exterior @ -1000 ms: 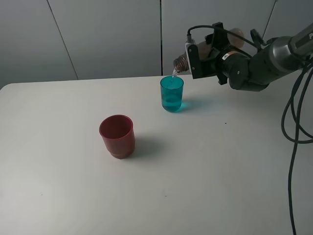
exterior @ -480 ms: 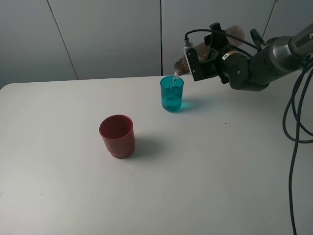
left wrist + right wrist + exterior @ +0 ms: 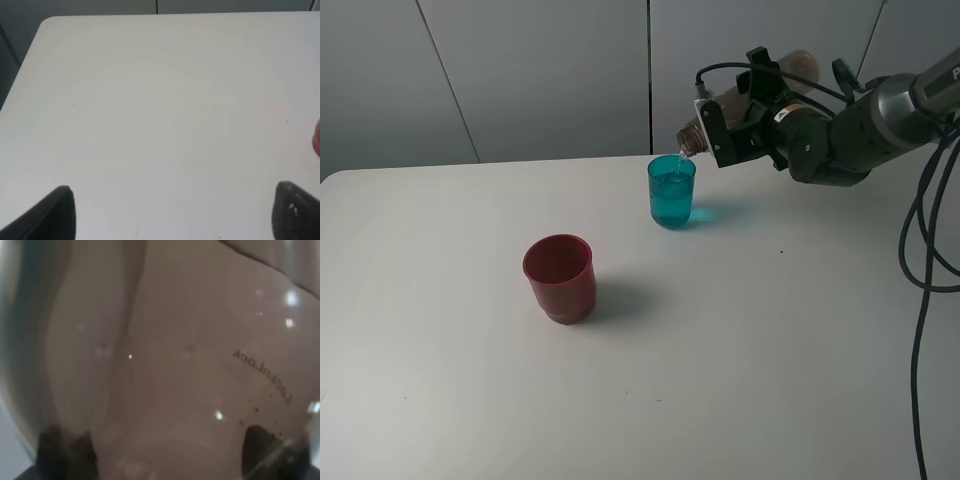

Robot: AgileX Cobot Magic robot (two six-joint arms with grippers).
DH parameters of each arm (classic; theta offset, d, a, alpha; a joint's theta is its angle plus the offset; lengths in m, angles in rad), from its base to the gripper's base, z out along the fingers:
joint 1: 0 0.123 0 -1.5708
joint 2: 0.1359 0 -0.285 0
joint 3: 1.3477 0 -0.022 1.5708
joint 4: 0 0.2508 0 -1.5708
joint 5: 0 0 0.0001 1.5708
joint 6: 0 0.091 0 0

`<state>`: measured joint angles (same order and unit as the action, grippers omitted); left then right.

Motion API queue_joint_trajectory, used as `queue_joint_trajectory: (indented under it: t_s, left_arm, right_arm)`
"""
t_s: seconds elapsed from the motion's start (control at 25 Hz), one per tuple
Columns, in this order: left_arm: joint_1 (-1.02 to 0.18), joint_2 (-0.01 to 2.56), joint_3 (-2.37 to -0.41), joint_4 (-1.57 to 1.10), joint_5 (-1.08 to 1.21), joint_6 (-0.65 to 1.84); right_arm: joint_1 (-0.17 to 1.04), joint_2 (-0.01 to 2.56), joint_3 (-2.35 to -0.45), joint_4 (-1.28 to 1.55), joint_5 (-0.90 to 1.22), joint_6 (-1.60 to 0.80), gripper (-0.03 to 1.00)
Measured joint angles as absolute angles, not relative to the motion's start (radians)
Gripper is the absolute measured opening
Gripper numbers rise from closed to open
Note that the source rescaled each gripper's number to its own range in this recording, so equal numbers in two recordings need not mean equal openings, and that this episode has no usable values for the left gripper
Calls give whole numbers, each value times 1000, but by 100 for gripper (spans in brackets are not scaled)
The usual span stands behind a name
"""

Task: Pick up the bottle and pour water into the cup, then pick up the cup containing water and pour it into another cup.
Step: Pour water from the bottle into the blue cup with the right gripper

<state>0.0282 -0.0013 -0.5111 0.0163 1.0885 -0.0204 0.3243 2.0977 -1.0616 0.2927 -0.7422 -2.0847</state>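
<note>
Right gripper [image 3: 737, 122] clamped shut around the smoky bottle [image 3: 691, 138], which is held tipped nearly level above the white table [image 3: 770, 360]. Its neck sits just over the rim of the teal cup [image 3: 671, 195], which holds water. The squat red cup [image 3: 559, 278] stands well apart, front left. Left gripper [image 3: 170, 212] hangs over the table, jaws spread wide

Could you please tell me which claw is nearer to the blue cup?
Right. The right claw holds the bottle tipped just above the blue cup; the left claw sits far off, beyond the red cup.
</note>
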Motion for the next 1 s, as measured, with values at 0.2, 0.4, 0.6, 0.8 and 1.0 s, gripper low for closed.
queue_joint_trajectory:
  t_s: [0.2,0.4,0.6,0.8,1.0]
  left_arm:
    - [28,-1,-511,16,1088,-20]
    - [28,-1,-511,16,1088,-20]
    - [28,-1,-511,16,1088,-20]
    - [28,-1,-511,16,1088,-20]
    - [28,-1,-511,16,1088,-20]
  right_arm:
    - [325,2098,-1073,268,-742,-2086,2]
    - [325,2098,-1103,242,-744,-2087,2]
    - [325,2098,-1103,219,-749,-2087,2]
    - [325,2098,-1103,174,-754,-2089,2]
    - [325,2098,-1103,107,-787,-2089,2]
